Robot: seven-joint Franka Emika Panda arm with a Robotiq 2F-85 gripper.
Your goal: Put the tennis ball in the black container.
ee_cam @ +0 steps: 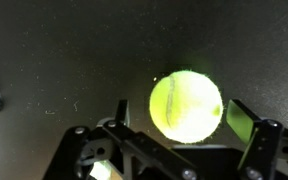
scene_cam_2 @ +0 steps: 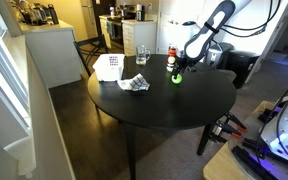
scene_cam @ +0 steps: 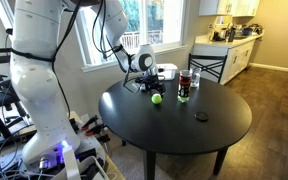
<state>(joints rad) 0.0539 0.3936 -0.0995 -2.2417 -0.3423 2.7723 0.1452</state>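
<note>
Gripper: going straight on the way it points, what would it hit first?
Probably the tennis ball, sitting between the open jaws of the gripper in the wrist view, with the table under it; distance is unclear.

Daylight pours through the windows [scene_cam: 144, 25], so the room is bright and the dark table [scene_cam: 189, 128] carries a faint sheen. The wrist view is dim, soft and grainy. There the tennis ball [ee_cam: 185, 105] glows overexposed, its fuzz washed out.
</note>
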